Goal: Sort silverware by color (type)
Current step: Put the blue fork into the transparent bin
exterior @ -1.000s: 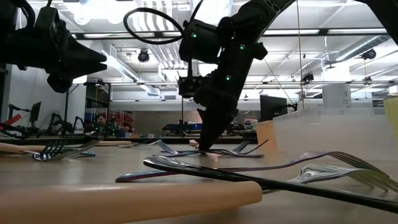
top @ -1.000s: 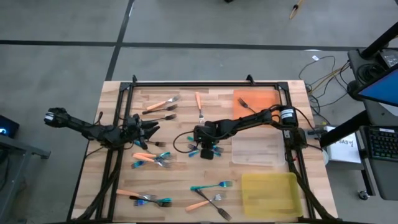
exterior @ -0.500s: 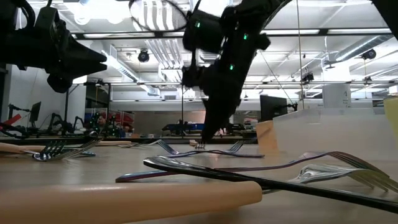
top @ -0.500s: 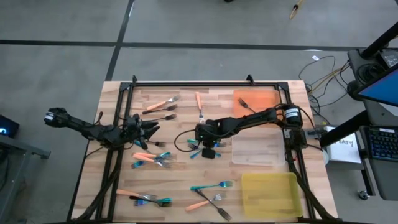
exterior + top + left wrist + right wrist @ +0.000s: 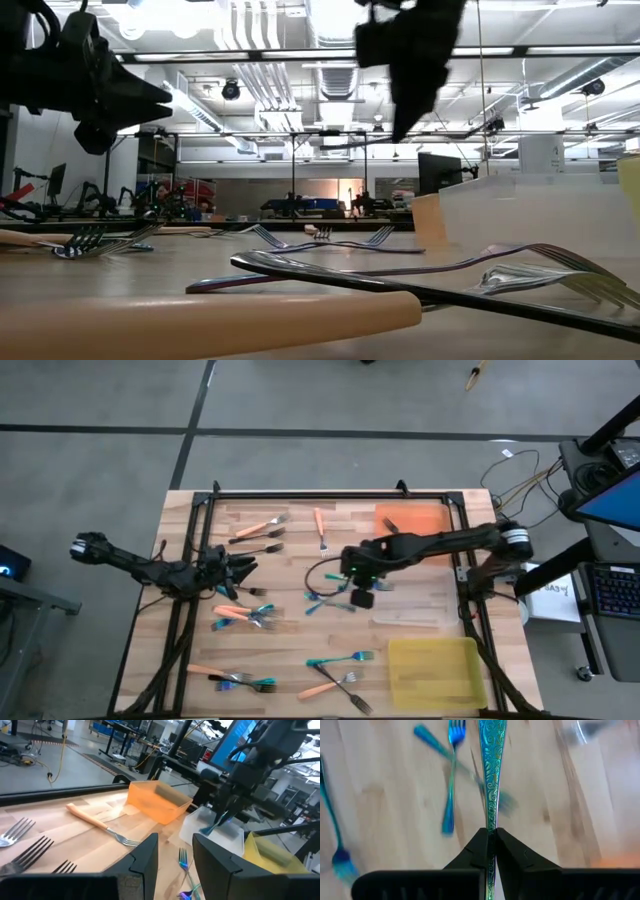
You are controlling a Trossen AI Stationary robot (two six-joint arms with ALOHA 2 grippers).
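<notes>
From above I see the right hand (image 5: 362, 597) at frame centre, lifted over the wooden surface (image 5: 290, 650), a teal fork (image 5: 372, 584) by its fingers. More forks (image 5: 330, 603) lie crossed just left of it. The orange tray (image 5: 412, 525) sits upper right, the clear tray (image 5: 412, 600) below it, the yellow tray (image 5: 432, 668) at lower right. My left hand (image 5: 240, 567) waits at centre left above the surface, with orange-handled forks (image 5: 262, 526) above it in frame and a mixed cluster (image 5: 243, 617) below.

At surface level, the right hand (image 5: 408, 70) hangs high at upper centre; I cannot make out a fork in it here. The left hand (image 5: 150, 97) points in from the upper left. Forks (image 5: 340, 243) lie mid-distance, and a dark fork (image 5: 420, 290) stretches across the foreground.

The left wrist camera shows my left fingers (image 5: 145, 857) parted with nothing between them. Beyond lie an orange-handled fork (image 5: 97, 823), the orange tray (image 5: 159, 800), and the right hand (image 5: 225, 817) holding the teal fork (image 5: 216, 824).

The right wrist camera shows the right fingers (image 5: 477, 851) pinched on the teal fork's patterned handle (image 5: 490, 775), with two teal forks (image 5: 451, 780) crossed on the surface below.
</notes>
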